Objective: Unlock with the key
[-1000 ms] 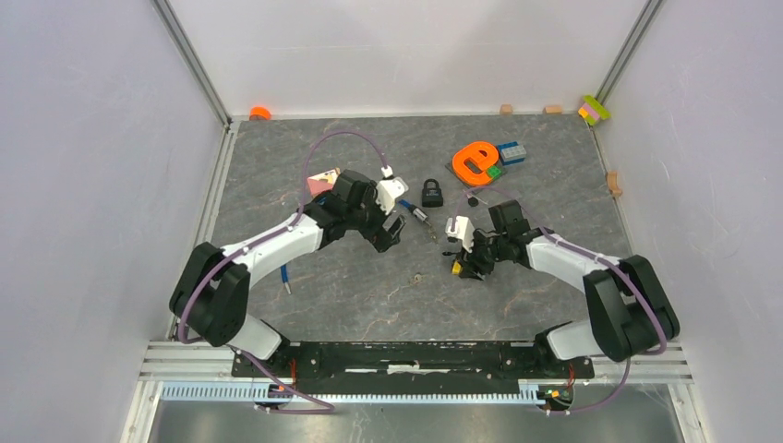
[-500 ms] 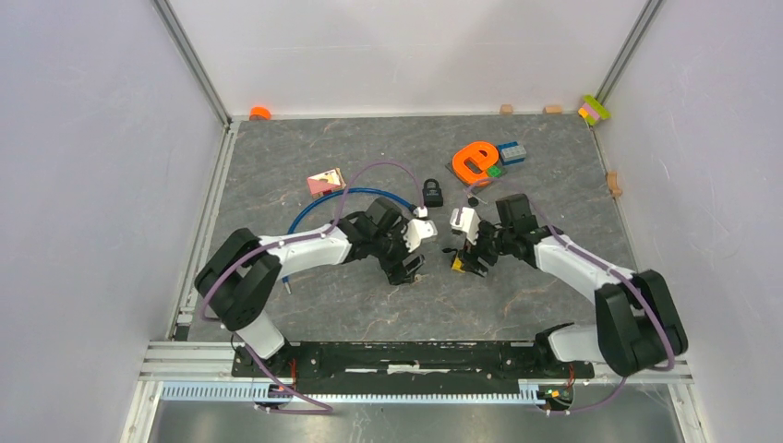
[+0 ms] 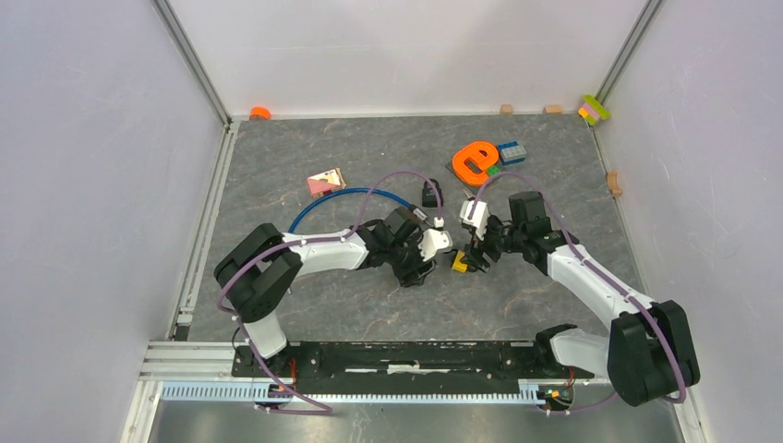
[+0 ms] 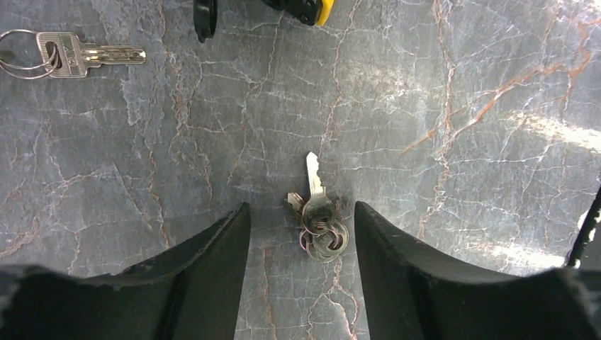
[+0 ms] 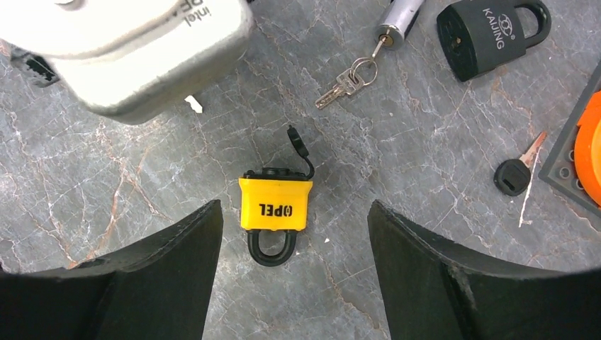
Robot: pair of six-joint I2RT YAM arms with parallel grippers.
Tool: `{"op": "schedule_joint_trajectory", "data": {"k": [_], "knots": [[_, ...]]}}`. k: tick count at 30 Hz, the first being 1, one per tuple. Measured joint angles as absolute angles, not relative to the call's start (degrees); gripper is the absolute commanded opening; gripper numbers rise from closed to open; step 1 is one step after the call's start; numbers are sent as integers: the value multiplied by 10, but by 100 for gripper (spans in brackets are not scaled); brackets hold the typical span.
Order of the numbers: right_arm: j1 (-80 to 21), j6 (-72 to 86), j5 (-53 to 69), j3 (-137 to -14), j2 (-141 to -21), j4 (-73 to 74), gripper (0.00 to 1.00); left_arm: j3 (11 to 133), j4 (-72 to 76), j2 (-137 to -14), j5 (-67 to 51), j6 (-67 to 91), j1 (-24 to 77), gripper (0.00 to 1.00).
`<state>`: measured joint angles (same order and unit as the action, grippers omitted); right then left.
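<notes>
A bunch of silver keys (image 4: 319,221) on a ring lies flat on the grey table, between the tips of my left gripper (image 4: 301,212), which is open and not touching it. The yellow padlock (image 5: 275,204) lies flat with its black shackle toward the camera. My right gripper (image 5: 294,209) hangs open over it, one finger on each side, clear of it. From above, the left gripper (image 3: 412,273) and right gripper (image 3: 475,257) nearly meet, with the padlock (image 3: 459,264) between them. The keys are hidden in that view.
A single key on a ring (image 4: 71,55) lies to the far left of the left wrist view. A black padlock (image 5: 489,35), a keyed cable-lock cylinder (image 5: 397,20), a black-headed key (image 5: 516,173) and an orange letter block (image 3: 475,161) lie behind. A blue cable (image 3: 337,197) curves at the left.
My left arm has swung right and nearer, onto the key bunch, and its jaws have narrowed. My right gripper has widened and drawn back a little from the yellow padlock.
</notes>
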<state>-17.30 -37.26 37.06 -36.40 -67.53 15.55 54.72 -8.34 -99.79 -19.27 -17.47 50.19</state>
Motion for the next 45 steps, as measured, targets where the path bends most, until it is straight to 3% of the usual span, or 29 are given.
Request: {"op": "schedule_joint_trajectory", "data": {"k": [27, 38, 45], "knots": [[-168, -358, 390, -361, -688, 156, 78, 515, -51, -976, -166, -176, 519, 12], [-168, -356, 409, -361, -694, 155, 78, 500, -50, -951, -175, -176, 515, 2], [-170, -339, 492, -361, -715, 116, 63, 471, -23, -896, -251, -176, 468, 2]]}}
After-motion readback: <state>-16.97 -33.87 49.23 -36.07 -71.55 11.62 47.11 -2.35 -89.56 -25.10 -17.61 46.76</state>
